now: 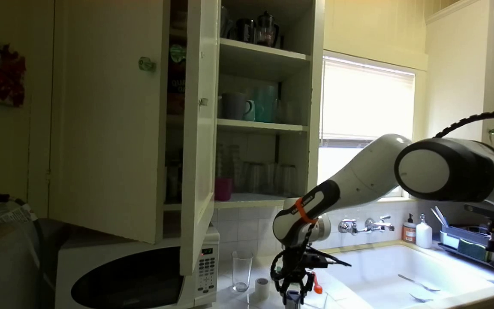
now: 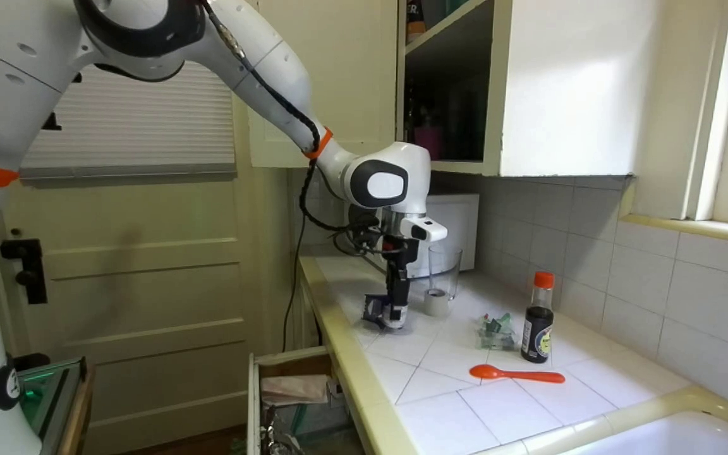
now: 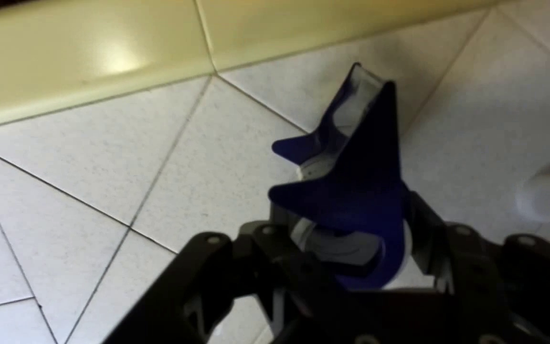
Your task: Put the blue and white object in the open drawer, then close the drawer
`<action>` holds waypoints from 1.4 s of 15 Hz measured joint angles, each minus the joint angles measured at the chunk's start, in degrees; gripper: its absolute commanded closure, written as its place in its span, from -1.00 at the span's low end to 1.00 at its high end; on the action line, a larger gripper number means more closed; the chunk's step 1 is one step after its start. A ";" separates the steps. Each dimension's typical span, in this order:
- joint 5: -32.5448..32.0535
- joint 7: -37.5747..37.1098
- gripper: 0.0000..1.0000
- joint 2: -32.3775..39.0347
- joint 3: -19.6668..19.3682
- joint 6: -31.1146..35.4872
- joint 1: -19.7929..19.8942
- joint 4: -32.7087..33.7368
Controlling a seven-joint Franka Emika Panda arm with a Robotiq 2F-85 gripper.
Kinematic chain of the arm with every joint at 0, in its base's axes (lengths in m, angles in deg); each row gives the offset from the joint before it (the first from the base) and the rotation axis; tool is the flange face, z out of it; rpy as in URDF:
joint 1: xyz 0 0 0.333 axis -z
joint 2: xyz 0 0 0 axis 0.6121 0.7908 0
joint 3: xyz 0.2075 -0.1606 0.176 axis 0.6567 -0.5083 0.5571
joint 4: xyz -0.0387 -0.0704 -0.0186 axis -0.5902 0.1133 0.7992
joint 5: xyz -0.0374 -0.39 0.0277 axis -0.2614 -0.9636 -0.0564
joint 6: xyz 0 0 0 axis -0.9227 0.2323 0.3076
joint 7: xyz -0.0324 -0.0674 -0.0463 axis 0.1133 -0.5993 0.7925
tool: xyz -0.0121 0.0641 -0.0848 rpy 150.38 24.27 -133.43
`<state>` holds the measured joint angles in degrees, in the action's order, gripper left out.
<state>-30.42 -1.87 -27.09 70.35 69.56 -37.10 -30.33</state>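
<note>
The gripper [image 3: 349,224] is clamped on the blue and white object [image 3: 370,191], its fingers on either side; contact between object and counter [image 2: 427,379] cannot be told. The drawer [image 2: 253,404] stands open, lower than the gripper; the counter's raised yellow edge [image 2: 364,382] lies between the two. Just beside the gripper, on the side away from the drawer, stand a white cylinder [image 2: 436,304] and, behind it, a tall glass [image 2: 449,268]. Toward the sink [image 1: 371,270] from the gripper: a spoon [image 2: 522,375], a bottle [image 2: 537,328] and a crumpled green-and-clear item [image 2: 497,330].

Materials: object, smooth, dark blue pointed prongs, rounded white part; counter, white tile with dark joints; glass, clear; spoon, glossy orange-red; bottle, red-capped, dark contents, labelled.
</note>
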 measured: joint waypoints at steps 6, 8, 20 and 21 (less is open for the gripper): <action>1.22 23.76 0.31 -17.42 0.37 -11.90 5.88 -14.03; 1.20 30.33 0.31 -22.95 -0.46 -17.20 7.17 -18.62; 4.11 35.62 0.31 -39.71 -5.98 -27.95 8.25 -37.26; 4.11 35.62 0.31 -39.71 -5.96 -27.95 8.25 -37.26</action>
<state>-26.30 33.75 -66.80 64.39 41.62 -28.85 -67.59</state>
